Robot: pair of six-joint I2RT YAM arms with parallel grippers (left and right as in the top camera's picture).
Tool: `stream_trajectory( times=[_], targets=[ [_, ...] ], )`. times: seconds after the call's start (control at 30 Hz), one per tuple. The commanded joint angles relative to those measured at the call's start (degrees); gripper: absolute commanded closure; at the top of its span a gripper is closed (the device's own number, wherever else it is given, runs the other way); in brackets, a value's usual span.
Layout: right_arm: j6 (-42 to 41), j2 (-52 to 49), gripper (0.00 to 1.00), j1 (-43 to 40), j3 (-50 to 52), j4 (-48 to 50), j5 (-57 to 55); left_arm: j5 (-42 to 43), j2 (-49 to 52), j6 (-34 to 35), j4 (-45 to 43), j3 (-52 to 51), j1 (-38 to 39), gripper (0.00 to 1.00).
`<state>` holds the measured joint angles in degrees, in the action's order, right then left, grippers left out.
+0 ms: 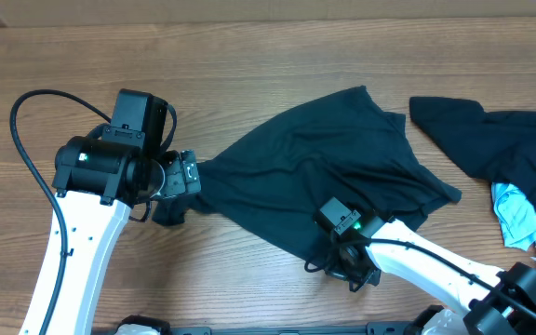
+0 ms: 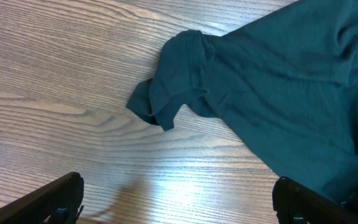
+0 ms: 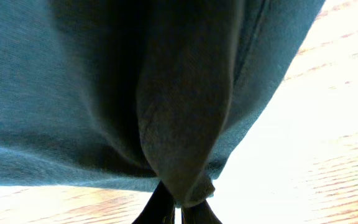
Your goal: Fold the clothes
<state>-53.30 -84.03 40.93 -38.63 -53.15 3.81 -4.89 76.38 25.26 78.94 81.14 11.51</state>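
Soft floppy shirt (image 1: 324,177) sprawled mid-bench (image 1: 249,56), spare clothes (image 1: 491,144) heaped at the edge. Pinched tight on a bunched hem (image 3: 185,168) with right fingers (image 3: 159,208), left fingers (image 2: 55,196) spread wide above the sleeve (image 2: 173,81). Probably light, slumps easily, so best grabbed at corners.

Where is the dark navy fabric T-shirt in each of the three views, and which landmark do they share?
Overhead: the dark navy fabric T-shirt lies spread at centre.
Left wrist: it fills the upper right, one bunched corner at top centre.
Right wrist: it fills most of the frame, a fold pinched by the right gripper at the bottom.
Shared landmark: the wood-grain table.
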Motion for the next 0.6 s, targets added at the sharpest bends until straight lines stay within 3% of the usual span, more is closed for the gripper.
stream_trajectory(
  times=[0.0, 0.2, 0.37, 0.57],
  targets=[
    [2.5, 2.3, 0.96, 0.2, -6.9, -4.5, -2.4, 0.5, -0.6, -1.1, 0.2, -0.1, -0.3, 0.00],
    [2.5, 8.3, 0.96, 0.1, -16.2, -7.6, -11.9, 3.5, -0.6, 0.1, 0.5, -0.9, -0.2, 0.00],
    [2.4, 9.1, 0.96, -5.1, -22.9, -13.4, -21.8, 3.5, -0.1, 3.1, -4.3, -12.0, -0.2, 0.00],
    [15.6, 9.7, 0.96, -18.4, -33.8, -14.4, -18.7, 3.2, 2.8, 0.4, -11.7, -15.4, -0.2, 0.00]
  ],
)
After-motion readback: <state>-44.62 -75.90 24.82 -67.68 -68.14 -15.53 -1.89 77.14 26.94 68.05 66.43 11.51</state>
